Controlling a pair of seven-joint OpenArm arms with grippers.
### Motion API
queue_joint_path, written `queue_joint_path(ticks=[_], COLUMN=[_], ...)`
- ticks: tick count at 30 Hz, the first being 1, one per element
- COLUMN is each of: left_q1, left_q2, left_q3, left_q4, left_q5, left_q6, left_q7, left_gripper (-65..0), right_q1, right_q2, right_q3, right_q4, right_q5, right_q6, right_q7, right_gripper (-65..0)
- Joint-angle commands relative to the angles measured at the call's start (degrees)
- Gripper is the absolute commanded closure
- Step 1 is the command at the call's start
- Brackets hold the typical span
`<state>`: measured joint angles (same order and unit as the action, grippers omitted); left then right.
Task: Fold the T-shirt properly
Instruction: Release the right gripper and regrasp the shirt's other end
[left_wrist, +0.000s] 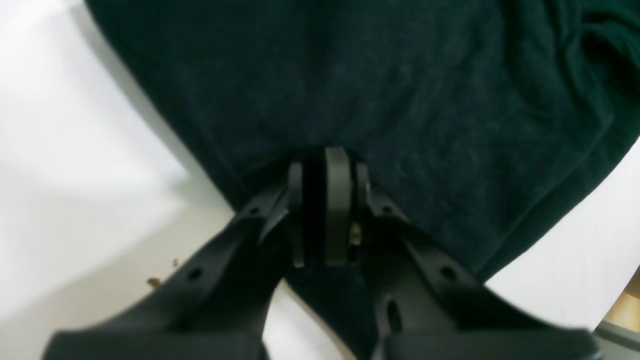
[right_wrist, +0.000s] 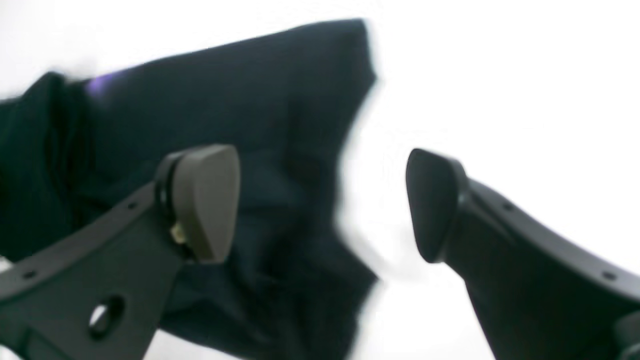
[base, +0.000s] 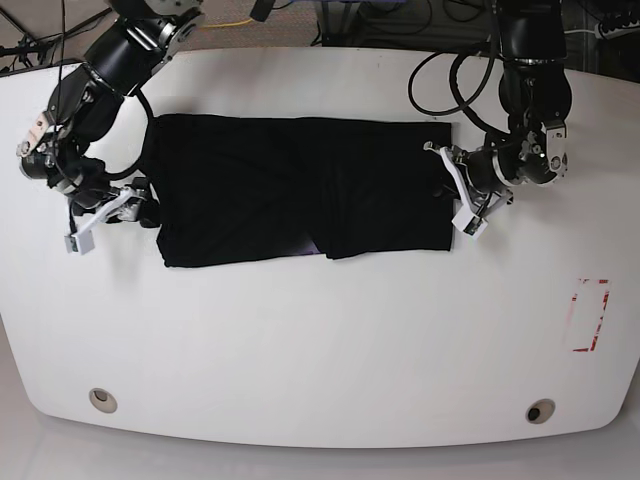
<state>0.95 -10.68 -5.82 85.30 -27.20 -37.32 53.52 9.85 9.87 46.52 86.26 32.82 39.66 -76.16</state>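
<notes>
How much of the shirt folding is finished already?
Some folding looks done: the T-shirt lies on the white table as a long flat band, with no sleeves sticking out. Right now the left gripper is pinching the shirt's edge, while the right gripper is open at the other end, holding nothing. Probably left: folding the band shorter into a neat packet.

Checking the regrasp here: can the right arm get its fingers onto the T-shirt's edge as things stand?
Probably yes. The right gripper is open, and the T-shirt edge lies between its fingers on bare table, with nothing in the way.
</notes>
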Motion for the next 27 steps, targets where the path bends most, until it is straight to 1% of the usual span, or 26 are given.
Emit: queue_joint_path(ticks=[1, 2, 4, 6, 10, 12, 15, 17, 21, 24, 26, 27], left_q1=[-0.9, -0.9, -0.9, -0.9, -0.8, -0.8, -0.8, -0.8, -0.8, -0.8, -0.3, -0.1], left_q2=[-0.3, -0.3, -0.3, -0.3, -0.2, -0.1, -0.2, -0.3, -0.3, -0.3, -0.4, -0.4], left_q3=[-0.2, -0.2, -0.2, -0.2, -0.2, -0.2, -0.2, -0.2, -0.2, 0.0, 0.0, 0.0], left_q4=[0.8, 0.8, 0.8, 0.8, 0.8, 0.8, 0.8, 0.7, 0.8, 0.8, 0.8, 0.8], left_q5=[-1.0, -1.0, -1.0, -1.0, -1.0, -1.0, -1.0, -1.0, -1.0, -1.0, -1.0, -1.0], left_q6=[-0.1, -0.1, -0.1, -0.1, -0.1, -0.1, -0.1, -0.1, -0.1, -0.1, -0.1, -0.1], left_q7=[-1.0, -1.0, -1.0, -1.0, -1.0, -1.0, -1.0, -1.0, -1.0, -1.0, -1.0, -1.0], left_gripper=[-3.2, -3.2, -3.2, -3.2, -3.2, -3.2, -3.2, -3.2, -3.2, -3.2, -3.3, -3.3], right_q1=[1.3, 1.5, 1.3, 0.3, -2.4, -2.9, -4.2, -4.4, -4.5, -4.2, -4.0, -3.8], right_q2=[1.8, 2.0, 2.2, 2.7, 2.0, 0.3, -1.3, -3.1, -4.8, -5.6, -6.1, -6.2], right_q3=[2.0, 2.5, 2.9, 2.8, 2.5, 1.2, 0.0, -1.1, -2.3, -2.7, -2.7, -2.7], right_q4=[-3.0, -4.5, -7.4, -8.9, -9.1, -8.9, -8.9, -8.9, -8.9, -8.9, -8.9, -8.9], right_q5=[0.9, 1.0, 3.0, 6.3, 10.1, 10.2, 10.3, 10.3, 10.0, 10.0, 10.0, 10.0], right_q6=[0.3, 0.3, 0.3, 0.3, 0.3, 0.3, 0.3, 0.3, 0.3, 0.3, 0.3, 0.3], right_q7=[0.2, 0.2, 0.2, 0.2, 0.2, 0.2, 0.2, 0.3, 0.6, 2.4, 3.6, 4.1], right_gripper=[-49.6, -49.6, -49.6, -49.6, -49.6, -49.6, -49.6, -49.5, -49.5, -49.5, -47.9, -45.2])
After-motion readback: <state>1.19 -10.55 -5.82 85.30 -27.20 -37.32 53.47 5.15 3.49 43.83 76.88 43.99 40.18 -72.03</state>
